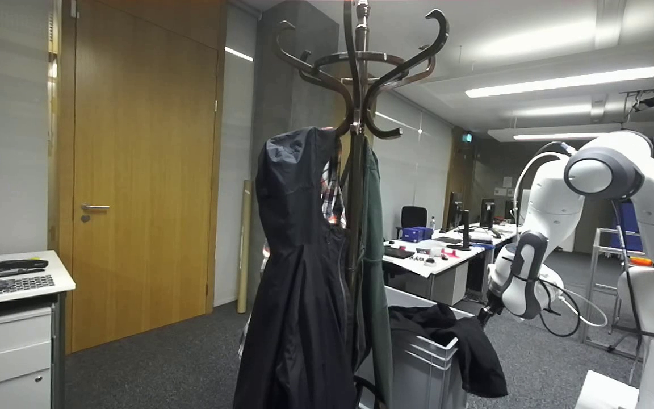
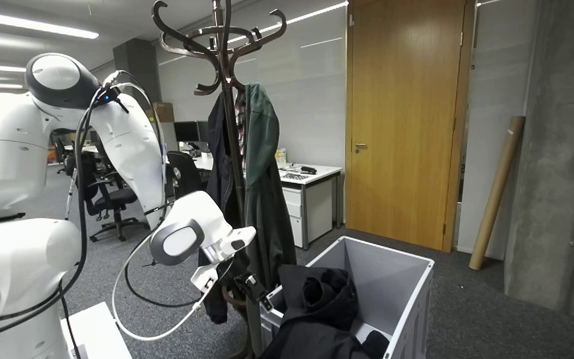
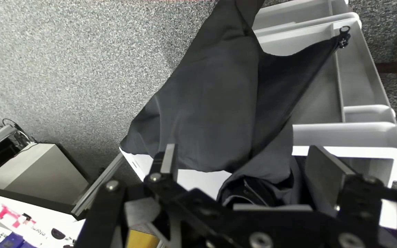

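My gripper (image 3: 242,148) stands open in the wrist view, its two fingers wide apart and nothing gripped. Beneath it a black garment (image 3: 215,113) hangs over the rim of a grey plastic bin (image 3: 348,136); a rolled opening of the cloth shows between the fingers. In an exterior view the gripper (image 1: 485,316) is just above the part of the black garment (image 1: 477,355) that drapes outside the bin (image 1: 423,369). From the opposite angle, the gripper (image 2: 266,301) points down beside the bunched black garment (image 2: 324,294) at the bin's near corner (image 2: 384,271). Contact cannot be told.
A dark coat stand (image 1: 355,165) rises close to the bin, bearing a black hooded jacket (image 1: 298,272) and a green garment (image 1: 377,267). Desks (image 1: 446,261) stand behind. A wooden door (image 2: 401,124) and a leaning cardboard tube (image 2: 497,194) are farther back.
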`<state>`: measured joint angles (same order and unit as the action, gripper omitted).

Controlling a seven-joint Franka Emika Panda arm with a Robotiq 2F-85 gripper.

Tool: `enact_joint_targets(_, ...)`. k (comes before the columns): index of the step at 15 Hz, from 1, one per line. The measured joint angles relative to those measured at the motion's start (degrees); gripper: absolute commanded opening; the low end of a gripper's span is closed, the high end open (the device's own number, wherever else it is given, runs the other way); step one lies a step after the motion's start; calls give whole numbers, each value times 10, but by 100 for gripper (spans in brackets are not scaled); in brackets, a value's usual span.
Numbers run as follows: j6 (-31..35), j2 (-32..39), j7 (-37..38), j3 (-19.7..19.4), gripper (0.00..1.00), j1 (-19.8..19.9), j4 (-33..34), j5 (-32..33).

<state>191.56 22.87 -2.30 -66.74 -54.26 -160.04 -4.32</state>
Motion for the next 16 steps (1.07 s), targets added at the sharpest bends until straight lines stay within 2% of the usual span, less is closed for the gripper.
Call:
enact_joint_targets(3,-1,-12,-1,1,100,25,7,2)
enact_joint_targets(11,-1,-10,0,5,100,23,7,2)
enact_joint_targets(14,-21,-14,0,8,100,26,8,4)
enact_joint_targets(16,-47,-19,0,14,100,41,13,9)
